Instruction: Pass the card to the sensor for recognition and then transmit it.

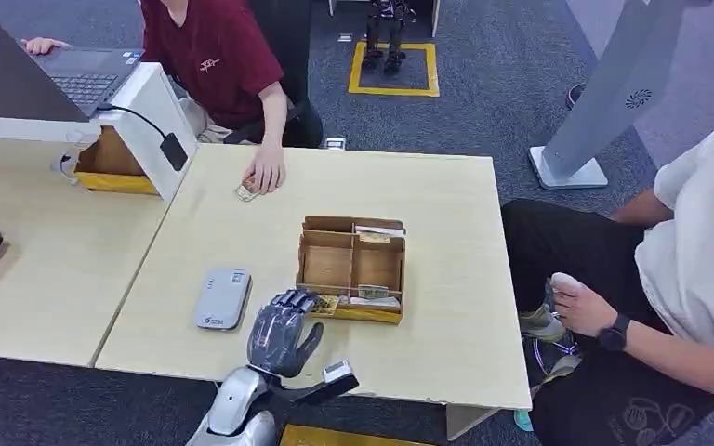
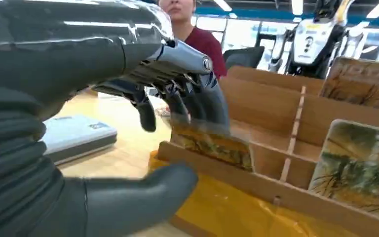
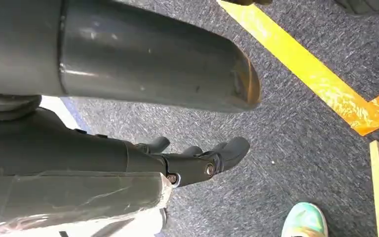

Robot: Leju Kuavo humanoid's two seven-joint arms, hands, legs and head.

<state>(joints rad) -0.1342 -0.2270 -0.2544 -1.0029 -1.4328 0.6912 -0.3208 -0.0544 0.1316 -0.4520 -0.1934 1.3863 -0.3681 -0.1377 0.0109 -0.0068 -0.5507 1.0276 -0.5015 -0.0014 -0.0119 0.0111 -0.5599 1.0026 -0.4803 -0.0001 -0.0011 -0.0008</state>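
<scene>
on the far left of your head view a white box (image 1: 153,116) with a black cable sits at the table's (image 1: 446,307) corner, beside a laptop (image 1: 88,79) that a person in a red shirt (image 1: 209,56) is using; that person's other hand (image 1: 265,172) rests on the tabletop over a small item you can't make out. moving right, the grey sensor pad (image 1: 222,298) lies flat near the front edge. just beside it your left hand (image 1: 282,330) reaches to the front left corner of the cardboard box (image 1: 351,268). in the left wrist view the fingers (image 2: 205,106) are bent down onto the top edge of a card (image 2: 214,145) standing in the front slot, while the thumb (image 2: 138,197) sits apart on the near side, not touching it; you can't tell whether the card is actually gripped. another card (image 2: 360,165) stands in the neighbouring slot. at the right a second person (image 1: 688,269) sits by the table. your right hand (image 3: 197,160) hangs over grey carpet (image 3: 296,128), fingers held open, holding nothing.
</scene>
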